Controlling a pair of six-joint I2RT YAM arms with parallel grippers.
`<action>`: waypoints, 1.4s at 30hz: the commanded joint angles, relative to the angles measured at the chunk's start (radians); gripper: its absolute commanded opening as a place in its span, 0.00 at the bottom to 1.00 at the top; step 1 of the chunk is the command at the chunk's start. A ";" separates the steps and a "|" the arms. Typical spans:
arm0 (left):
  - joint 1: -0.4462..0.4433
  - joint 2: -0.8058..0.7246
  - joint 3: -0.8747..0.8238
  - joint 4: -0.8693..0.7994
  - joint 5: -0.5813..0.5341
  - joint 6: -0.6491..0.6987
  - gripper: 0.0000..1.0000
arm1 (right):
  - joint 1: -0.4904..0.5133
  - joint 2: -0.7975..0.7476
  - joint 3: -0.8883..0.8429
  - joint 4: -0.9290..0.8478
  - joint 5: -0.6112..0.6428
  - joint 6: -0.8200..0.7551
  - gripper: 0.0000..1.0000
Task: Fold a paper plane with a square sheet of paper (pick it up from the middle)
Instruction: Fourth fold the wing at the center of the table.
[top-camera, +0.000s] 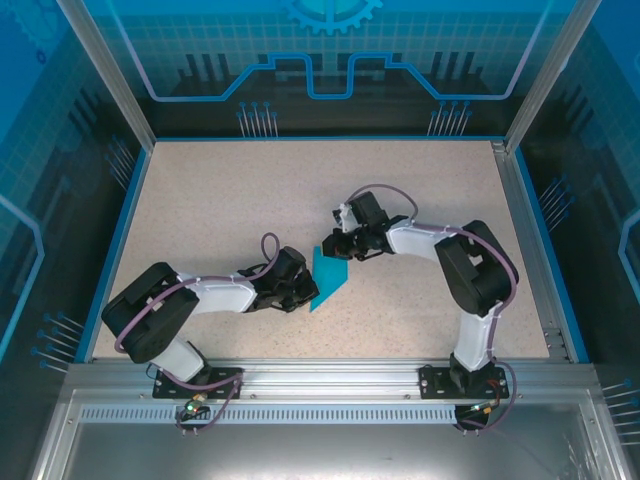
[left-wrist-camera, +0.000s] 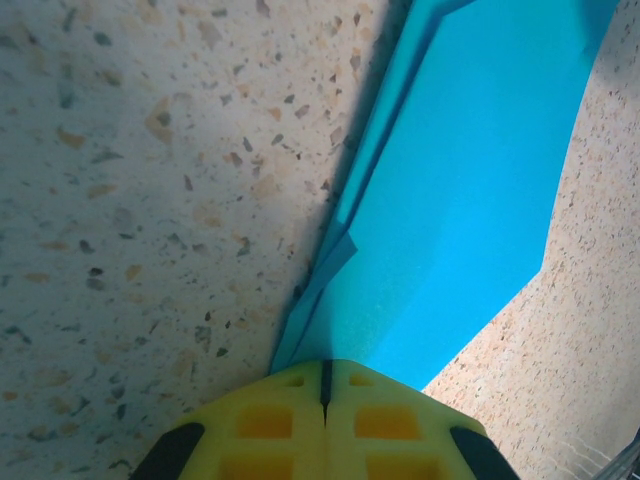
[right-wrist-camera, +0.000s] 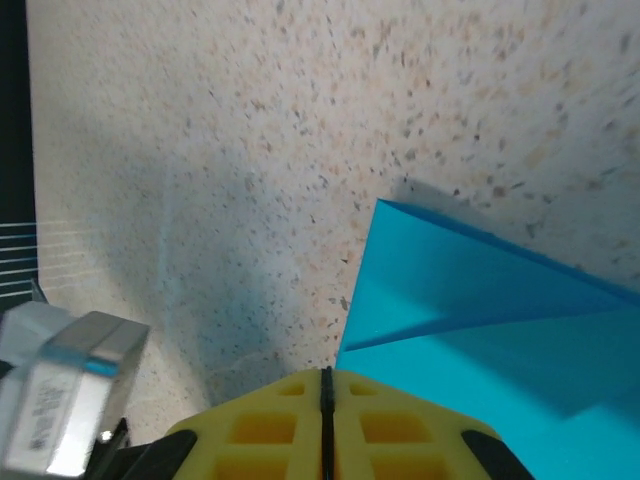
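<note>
Where the two arms meet near the middle of the speckled table (top-camera: 220, 200), the partly folded teal paper (top-camera: 328, 278) lies on the surface, with layered flaps showing along one edge. The left gripper (left-wrist-camera: 325, 368) sits at the paper's near-left edge, its yellow fingers (left-wrist-camera: 270, 425) pressed together and their tips touching a corner of it. The right gripper (right-wrist-camera: 325, 375) sits at the paper's far edge, its fingers likewise together, with a creased corner right at their tips. Whether either pair actually nips the paper, I cannot tell.
</note>
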 joint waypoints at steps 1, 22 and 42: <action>-0.013 0.052 -0.037 -0.240 -0.021 0.035 0.00 | -0.009 0.062 -0.007 0.009 0.017 0.019 0.09; -0.012 0.046 -0.061 -0.240 -0.020 0.036 0.00 | -0.212 0.101 0.065 -0.020 0.022 -0.032 0.12; -0.013 0.043 -0.046 -0.216 -0.008 0.053 0.00 | -0.013 0.006 -0.050 0.001 -0.043 0.008 0.11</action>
